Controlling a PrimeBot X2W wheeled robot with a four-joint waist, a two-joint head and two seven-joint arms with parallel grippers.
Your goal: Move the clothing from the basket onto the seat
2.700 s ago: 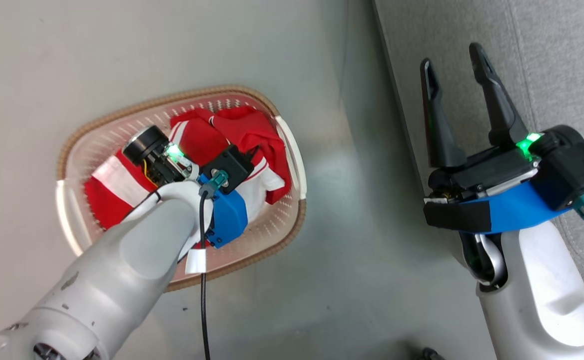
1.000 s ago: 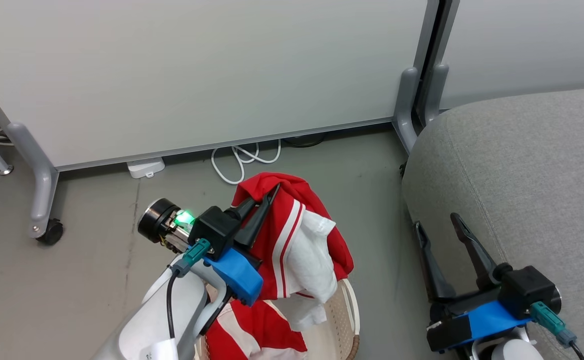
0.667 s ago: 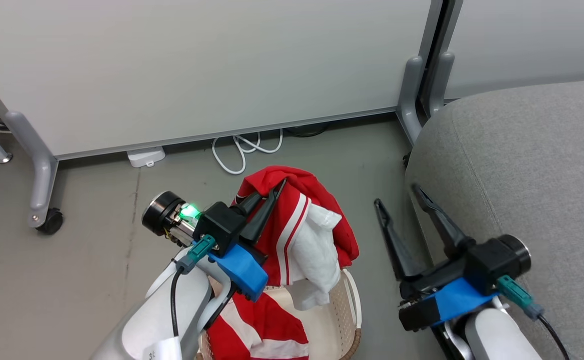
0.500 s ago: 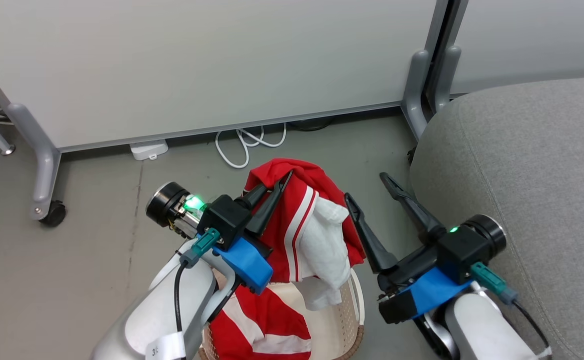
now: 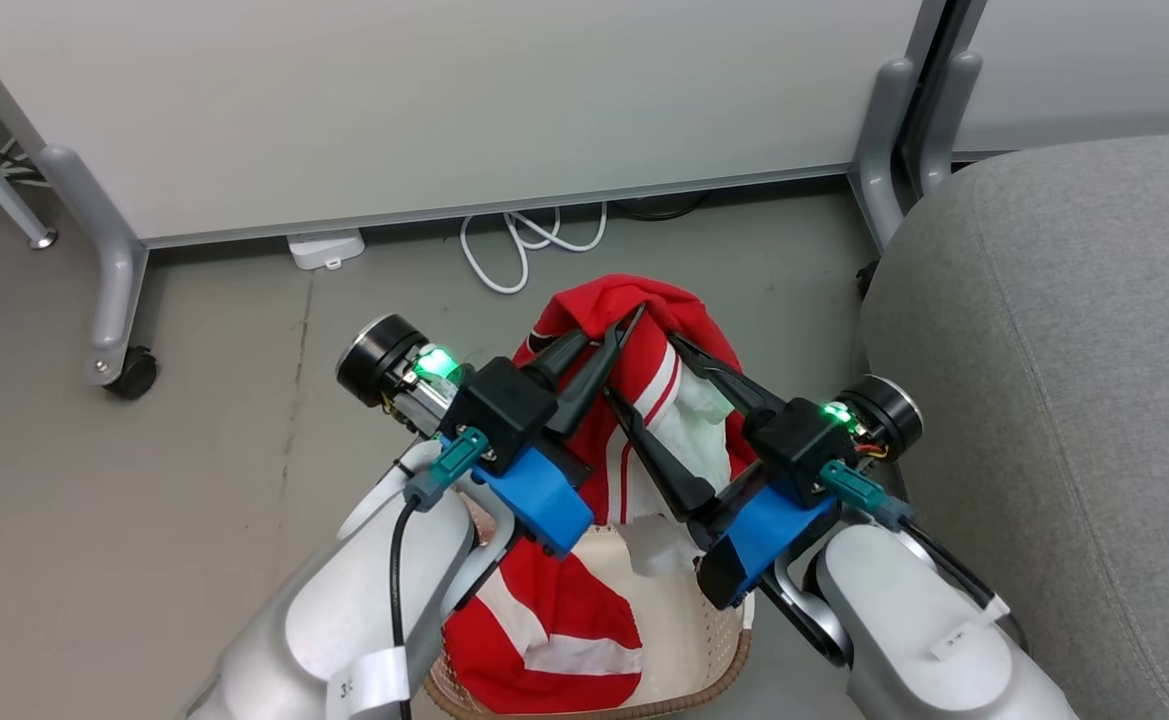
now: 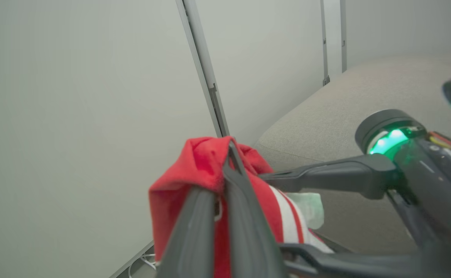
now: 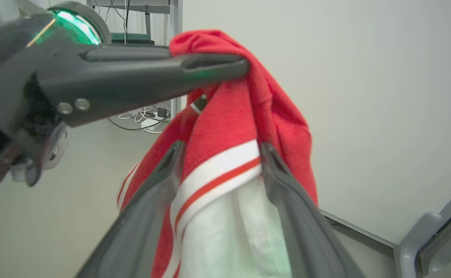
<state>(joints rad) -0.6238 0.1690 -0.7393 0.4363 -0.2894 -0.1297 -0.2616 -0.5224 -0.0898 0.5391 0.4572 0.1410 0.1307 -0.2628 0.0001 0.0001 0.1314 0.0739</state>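
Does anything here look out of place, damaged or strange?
Nothing looks damaged or spilled. One red garment hangs bunched from the shut left gripper above the basket, with the open right gripper straddling it. A second red garment lies crumpled in the basket.

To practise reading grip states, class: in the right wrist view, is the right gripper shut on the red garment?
No, the right gripper stands wide open, one finger on each side of the hanging red garment.

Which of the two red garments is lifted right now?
The upper garment, hanging from the shut left tool above the basket; the lower garment lies inside it.
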